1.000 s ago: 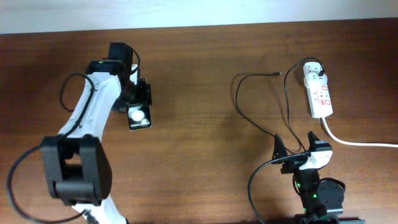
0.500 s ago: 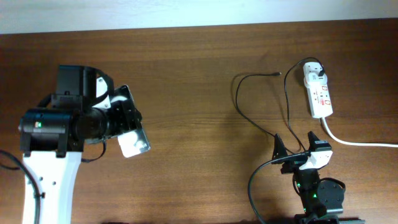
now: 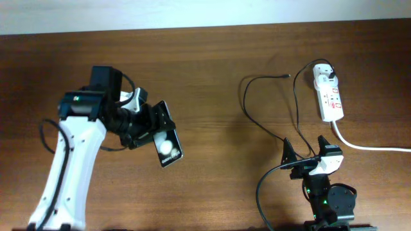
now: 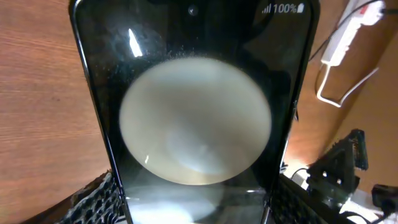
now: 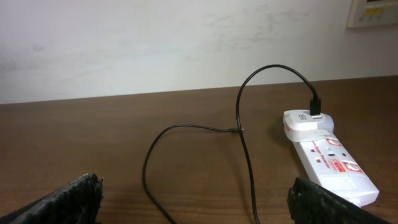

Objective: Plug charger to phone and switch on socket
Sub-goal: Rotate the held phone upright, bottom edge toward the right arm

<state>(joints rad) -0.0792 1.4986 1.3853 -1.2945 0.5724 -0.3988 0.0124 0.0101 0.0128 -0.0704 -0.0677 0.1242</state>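
The phone (image 3: 168, 146) is gripped around its middle by the left claw (image 3: 144, 125), whose pads (image 4: 93, 200) are pressed against its two long edges. The phone is seen over the left-middle part of the table (image 3: 205, 58), slanted, with one end turned toward the right side. In the left wrist view the phone (image 4: 196, 112) fills most of the picture: a large pale round reflection is shown on its glossy screen, and "100%" can be read at the far end.

The right claw (image 3: 307, 149) is held wide apart near the front edge of the table, with nothing between its fingers (image 5: 68, 200).

The power strip (image 3: 331, 96) lies at the far right of the table, and a thick white cord (image 3: 366, 146) runs from its near end toward the right edge. The white adapter (image 3: 327, 76) of the charger (image 3: 245, 102) is plugged into the far end of the strip. From there the thin black cable is laid in loose loops on the table, and its small connector tip (image 3: 284, 76) rests free on the wood, just left of the strip and well apart from the phone. Whether the red switches are on cannot be told
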